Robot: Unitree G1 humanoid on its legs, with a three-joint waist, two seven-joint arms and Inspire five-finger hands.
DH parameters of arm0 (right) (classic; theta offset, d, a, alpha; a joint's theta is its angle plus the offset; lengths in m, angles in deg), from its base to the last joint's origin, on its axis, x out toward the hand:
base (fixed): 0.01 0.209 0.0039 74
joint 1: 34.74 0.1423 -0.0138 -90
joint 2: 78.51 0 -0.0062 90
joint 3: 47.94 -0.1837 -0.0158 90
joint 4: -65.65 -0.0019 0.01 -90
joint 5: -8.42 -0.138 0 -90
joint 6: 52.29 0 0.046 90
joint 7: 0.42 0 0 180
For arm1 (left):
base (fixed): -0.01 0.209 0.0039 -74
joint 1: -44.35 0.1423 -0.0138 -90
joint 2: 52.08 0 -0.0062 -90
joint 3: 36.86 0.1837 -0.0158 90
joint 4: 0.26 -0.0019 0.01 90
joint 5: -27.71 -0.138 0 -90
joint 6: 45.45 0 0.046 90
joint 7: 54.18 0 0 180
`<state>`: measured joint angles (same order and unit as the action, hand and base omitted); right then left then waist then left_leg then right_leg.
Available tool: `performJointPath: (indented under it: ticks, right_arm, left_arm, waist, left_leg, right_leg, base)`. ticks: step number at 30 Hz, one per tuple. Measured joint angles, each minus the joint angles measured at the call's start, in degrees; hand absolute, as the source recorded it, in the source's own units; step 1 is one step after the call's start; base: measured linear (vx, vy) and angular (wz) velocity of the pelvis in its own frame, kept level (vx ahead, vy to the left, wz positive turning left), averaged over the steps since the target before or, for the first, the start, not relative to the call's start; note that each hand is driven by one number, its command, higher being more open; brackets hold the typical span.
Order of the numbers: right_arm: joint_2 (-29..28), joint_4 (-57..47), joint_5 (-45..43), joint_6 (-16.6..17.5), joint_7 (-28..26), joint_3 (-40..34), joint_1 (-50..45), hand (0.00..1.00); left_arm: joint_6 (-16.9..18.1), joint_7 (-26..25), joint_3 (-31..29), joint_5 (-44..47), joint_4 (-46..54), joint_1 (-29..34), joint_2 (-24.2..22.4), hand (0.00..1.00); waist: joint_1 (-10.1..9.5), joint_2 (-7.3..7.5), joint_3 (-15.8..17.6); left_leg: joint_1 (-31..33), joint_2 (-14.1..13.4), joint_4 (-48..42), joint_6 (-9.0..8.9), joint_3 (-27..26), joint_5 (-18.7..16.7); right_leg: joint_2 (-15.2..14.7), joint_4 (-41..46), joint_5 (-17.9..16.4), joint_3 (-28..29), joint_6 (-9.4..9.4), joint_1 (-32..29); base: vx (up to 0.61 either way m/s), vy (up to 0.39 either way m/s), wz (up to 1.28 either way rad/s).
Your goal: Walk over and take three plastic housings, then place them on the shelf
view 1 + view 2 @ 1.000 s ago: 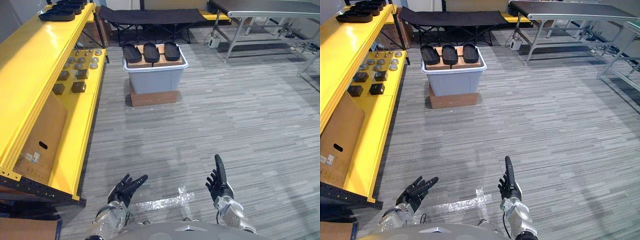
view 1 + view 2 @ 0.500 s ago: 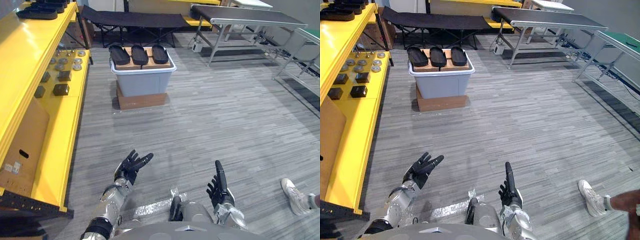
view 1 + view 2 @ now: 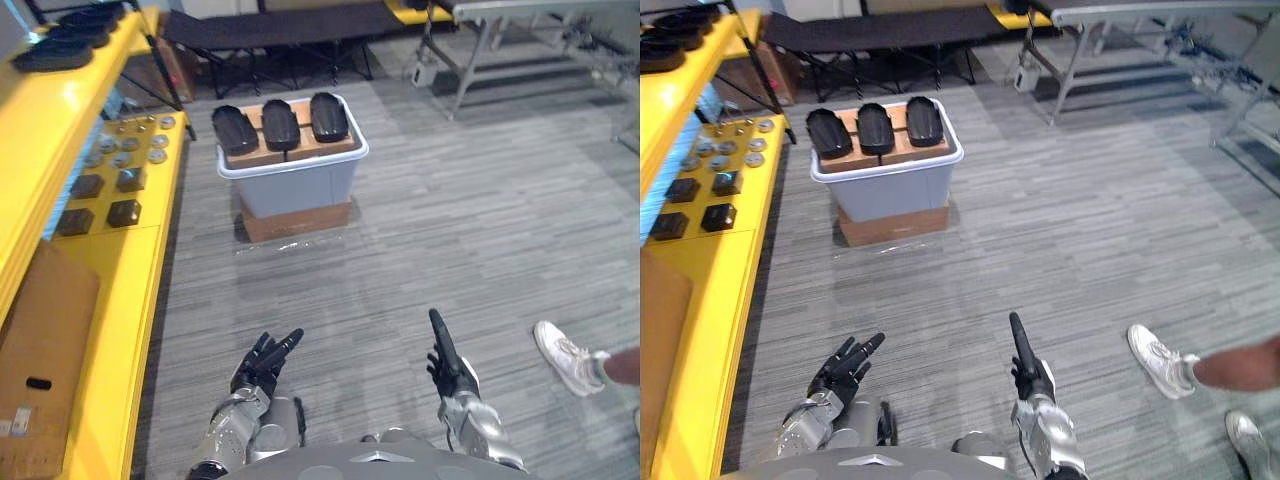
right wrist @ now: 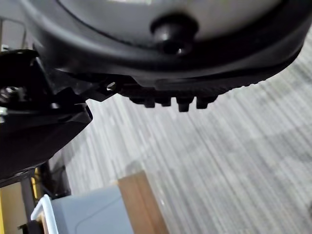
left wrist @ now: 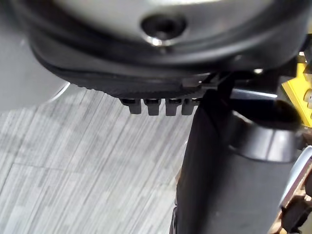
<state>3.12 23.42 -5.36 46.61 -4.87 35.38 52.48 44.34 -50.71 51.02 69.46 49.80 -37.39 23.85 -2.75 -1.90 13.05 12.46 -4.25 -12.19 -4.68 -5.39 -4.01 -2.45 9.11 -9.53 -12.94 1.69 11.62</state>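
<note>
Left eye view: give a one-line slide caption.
Open left hand and right hand; three housings atop a bin ahead, shelf at left.

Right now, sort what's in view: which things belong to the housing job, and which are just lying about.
Job: three black housings atop the grey bin; yellow shelf; left hand, right hand, both open.
Lying about: black cot, metal table, cardboard, a person's shoe.
</note>
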Motion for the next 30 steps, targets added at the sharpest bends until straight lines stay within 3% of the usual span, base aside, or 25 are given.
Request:
performJointPath:
  ticks: [1,2,3,4,5,6,7,8,9,10,11,13,14,15,17,20,21,22,23,24,26,28,30]
  right_arm:
    - [0.4,-0.2,0.0,0.2,0.3,0.3,-0.7,1.00]
    - [-0.2,0.5,-0.1,0.1,0.7,0.6,-0.7,1.00]
    - [-0.9,1.0,-0.2,0.1,1.2,0.9,-1.2,1.00]
    - [-0.7,1.0,-0.9,0.5,1.6,1.3,-1.1,1.00]
    - [-0.7,1.4,-1.2,0.6,1.6,1.3,-1.1,1.00]
    - [-1.1,2.1,-1.2,0.7,1.7,2.0,-0.6,1.00]
    - [-1.4,2.2,-1.1,0.9,1.8,3.2,-0.3,1.00]
    - [-1.6,2.6,-1.1,1.3,2.1,4.2,-0.4,1.00]
    - [-1.6,4.1,-0.8,1.8,2.2,6.2,-0.7,1.00]
    - [-1.6,4.4,-0.6,1.9,2.3,6.9,-1.0,1.00]
    - [-1.6,4.3,-0.6,2.1,2.1,7.8,-1.4,1.00]
    - [-1.5,4.3,-0.5,3.5,3.3,7.8,-0.9,1.00]
    - [-1.5,4.2,-0.5,4.4,3.8,7.2,-0.4,1.00]
    - [-1.4,4.2,-0.5,4.4,3.9,7.2,-0.3,1.00]
    - [-1.5,4.3,0.1,4.2,3.6,7.2,-0.2,1.00]
    - [-1.8,4.4,1.7,4.2,2.8,7.2,-1.6,1.00]
    - [-1.0,5.5,1.8,4.2,2.4,6.3,-2.3,1.00]
    - [-0.6,5.6,0.8,3.9,2.5,4.1,-2.6,1.00]
    - [-0.3,5.9,0.4,4.0,2.7,3.3,-2.8,1.00]
    - [0.3,6.9,-0.4,4.0,2.5,1.8,-2.5,1.00]
    - [1.1,7.2,-0.9,4.0,1.8,0.6,-2.9,1.00]
    - [0.9,7.2,-2.1,4.0,0.1,-0.6,-4.4,1.00]
    - [0.5,7.2,-2.4,4.0,-1.4,-1.5,-5.6,1.00]
  left_arm:
    - [0.4,-0.3,-0.7,2.5,-0.1,1.0,-0.6,1.00]
    - [0.3,-0.4,-1.4,3.6,-0.4,0.9,-0.3,1.00]
    - [0.4,-0.4,-2.0,4.3,-0.6,0.8,0.8,1.00]
    - [0.2,-0.4,-2.3,4.7,-0.7,0.2,1.2,1.00]
    - [0.2,-0.4,-2.3,4.6,-0.9,0.3,1.2,1.00]
    - [0.3,-0.3,-2.4,4.6,-1.4,0.7,1.7,1.00]
    - [0.5,-0.2,-2.4,4.7,-1.6,0.9,2.4,1.00]
    - [0.7,-0.3,-2.3,4.7,-1.7,1.3,2.8,1.00]
    - [1.5,-0.3,-1.9,4.7,-2.3,1.4,2.8,1.00]
    - [1.8,-0.3,-1.4,4.7,-2.4,1.8,2.6,1.00]
    - [2.7,-0.2,-0.5,4.7,-2.2,2.5,2.4,1.00]
    - [2.4,-0.2,-0.5,4.7,-2.2,1.4,2.4,1.00]
    - [2.4,-0.1,-0.5,4.8,-2.1,-0.3,2.6,1.00]
    - [2.4,-0.1,-0.6,4.9,-2.0,-1.4,2.7,1.00]
    - [2.4,-0.1,-0.7,7.2,-2.1,-2.2,3.7,1.00]
    - [2.7,-0.1,-1.2,11.0,-2.2,-2.0,5.3,1.00]
    - [2.7,-0.1,-1.5,12.4,-2.4,-1.9,4.7,1.00]
    - [2.8,0.0,-1.5,13.3,-2.4,-1.6,3.4,1.00]
    - [3.2,-0.2,-1.5,13.7,-2.4,-1.3,2.7,1.00]
    - [4.3,-0.9,-1.5,15.3,-3.4,-1.2,0.8,1.00]
    - [5.1,-1.0,-1.6,16.8,-3.4,-1.1,-0.9,1.00]
    - [5.9,-1.6,-2.2,16.6,-3.2,-0.8,-2.3,1.00]
    - [6.3,-1.6,-2.1,16.5,-2.9,-1.0,-2.4,1.00]
  waist:
    - [-0.57,-1.73,0.2]
    - [-0.60,-0.61,0.6]
    - [-0.41,1.23,0.0]
    - [-0.49,2.25,-0.2]
    - [-0.67,2.34,-0.2]
    - [-1.02,3.32,0.4]
    - [-1.32,4.46,1.0]
    - [-1.37,5.05,1.4]
    - [-1.15,5.01,1.7]
    - [-1.14,4.50,1.7]
    - [-0.84,3.74,1.8]
    - [0.17,2.36,1.6]
    - [-0.15,1.20,2.2]
    - [-0.15,1.14,2.2]
    - [-0.33,1.86,2.3]
    - [0.01,3.98,1.8]
    - [0.53,2.45,1.4]
    - [0.66,0.07,0.0]
    - [0.67,-0.58,-0.5]
    - [0.67,-1.69,-0.9]
    - [0.78,-1.61,-0.8]
    - [0.86,-1.38,-0.2]
    - [0.95,-1.02,0.0]
  left_leg:
    - [-1.1,-1.0,1.7,1.48,1.1,9.2]
    - [-1.8,0.3,1.4,4.24,0.9,9.1]
    - [-1.8,2.2,1.1,3.17,0.6,7.5]
    - [-0.9,3.9,-0.6,4.79,0.6,5.4]
    - [-1.2,4.3,-0.4,5.21,0.3,4.9]
    - [-4.6,5.8,2.0,6.45,-1.0,3.8]
    - [-7.9,7.2,4.2,6.86,-1.7,3.3]
    - [-10.1,8.1,5.1,7.18,-2.0,2.8]
    - [-13.6,8.5,5.4,7.66,-2.0,1.0]
    - [-15.1,8.1,5.3,7.80,-1.8,0.1]
    - [-17.1,7.3,5.1,8.29,-1.7,-0.4]
    - [-18.0,4.8,3.8,8.00,0.3,-2.0]
    - [-18.0,2.5,3.2,6.89,1.5,-2.8]
    - [-18.1,1.9,3.2,6.30,2.1,-3.2]
    - [-19.1,0.7,1.9,4.07,3.0,-6.1]
    - [-20.2,0.5,-3.8,1.34,4.8,-12.8]
    - [-20.1,-1.4,-6.8,-0.18,7.0,-16.1]
    - [-19.8,-4.1,-7.1,-0.70,8.2,-17.7]
    - [-19.8,-5.2,-7.1,-1.21,8.5,-17.6]
    - [-17.7,-6.1,-11.2,-1.74,9.5,-15.2]
    - [-13.7,-6.5,-18.5,-3.04,9.4,-11.8]
    - [-9.6,-7.8,-27.5,-5.31,8.6,-4.9]
    - [-8.8,-9.6,-27.3,-4.43,4.5,-6.0]
  right_leg:
    - [1.0,-0.6,-2.9,1.3,-1.87,3.0]
    - [0.1,-0.7,-3.6,1.9,-2.15,4.3]
    - [-1.6,-0.3,-3.6,2.3,-2.14,4.3]
    - [-3.4,3.6,-3.6,3.3,-2.24,2.5]
    - [-4.5,7.6,-3.6,4.1,-2.26,0.7]
    - [-7.5,24.3,-2.7,5.6,-5.58,-6.4]
    - [-10.7,35.7,0.7,5.7,-10.03,-11.2]
    - [-13.0,42.0,1.5,5.0,-10.09,-13.4]
    - [-15.5,49.2,-0.4,2.5,-6.86,-16.2]
    - [-15.6,49.9,-1.4,1.2,-5.43,-17.0]
    - [-15.1,46.7,-3.7,-1.4,-4.42,-17.9]
    - [-12.0,31.5,-5.5,-5.2,-4.74,-19.2]
    - [-9.4,18.6,-4.0,-5.4,-6.46,-19.9]
    - [-9.0,13.7,-2.9,-4.9,-7.56,-20.3]
    - [-8.6,0.3,5.2,-0.1,-9.34,-21.1]
    - [-9.4,-1.8,10.1,5.4,-10.05,-20.4]
    - [-7.8,2.8,13.3,5.9,-9.50,-20.8]
    - [-5.7,6.7,10.5,4.2,-7.25,-22.2]
    - [-4.9,8.0,9.0,3.4,-6.78,-22.6]
    - [-4.4,9.2,6.8,1.8,-5.54,-22.3]
    - [-4.4,8.2,6.3,0.2,-4.68,-20.5]
    - [-4.2,4.7,5.9,-2.9,-3.46,-14.9]
    - [-4.4,1.4,6.1,-5.7,-2.92,-11.1]
  base:
    - [0.37,0.176,-0.26]
    - [0.37,0.168,0.03]
    - [0.44,0.153,0.32]
    - [0.43,0.158,0.26]
    - [0.57,0.239,-0.01]
    - [0.38,0.177,-0.21]
    - [0.38,0.169,-0.22]
    - [0.33,0.100,-0.12]
    - [0.33,0.092,-0.03]
    - [0.48,0.098,0.06]
    - [0.39,0.049,0.14]
    - [0.46,-0.053,0.43]
    - [0.43,-0.126,0.50]
    - [0.32,-0.124,0.38]
    - [0.26,-0.167,0.18]
    - [0.36,-0.412,0.27]
    - [0.41,-0.537,0.57]
    - [0.35,-0.399,0.52]
    - [0.35,-0.302,0.45]
    - [0.27,-0.227,0.35]
    - [0.30,-0.293,0.43]
    - [0.31,-0.248,0.61]
    - [0.28,-0.134,0.61]
